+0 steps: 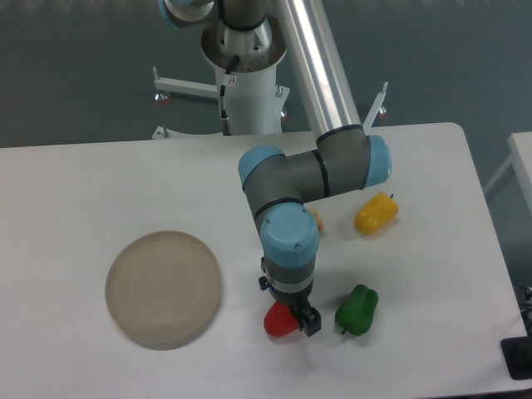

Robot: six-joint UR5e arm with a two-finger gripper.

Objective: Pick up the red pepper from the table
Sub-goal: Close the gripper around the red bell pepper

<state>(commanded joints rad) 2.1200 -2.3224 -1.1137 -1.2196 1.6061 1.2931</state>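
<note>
Red pepper (278, 321): you will find it near the desk's front edge, somewhat right of the middle, partly covered by the arm's wrist. Only its left and lower side shows.

Tool (298, 319): it hangs straight down over the red pepper. One dark finger shows at the pepper's right side; the other is hidden behind the wrist. You cannot tell from this view whether the fingers are apart or pressed onto the pepper.

Contact: whether the visible finger touches the pepper's right flank cannot be told from this view. Whether the pepper rests on the desk (75, 183) or is lifted a little cannot be judged from above.

Done so far: in my reading the tool has been brought over the pepper and lined up with it, but how far down it has come cannot be judged from above.

Left to do: judging by this view, you have yet to confirm how low the tool is and whether the fingers hold the pepper, before bringing it well clear of the desk.

Green pepper (357, 309): it lies just right of the tool, near but apart from the red one. Watch it on the lift.

Yellow pepper (376, 214): it sits farther back, toward the right edge, well apart from the tool.

Round beige plate (164, 288): it sits left of the tool, toward the front left, with nothing on it.

Small orange item (316, 221): it peeks out behind the arm's elbow, too hidden to name.
</note>
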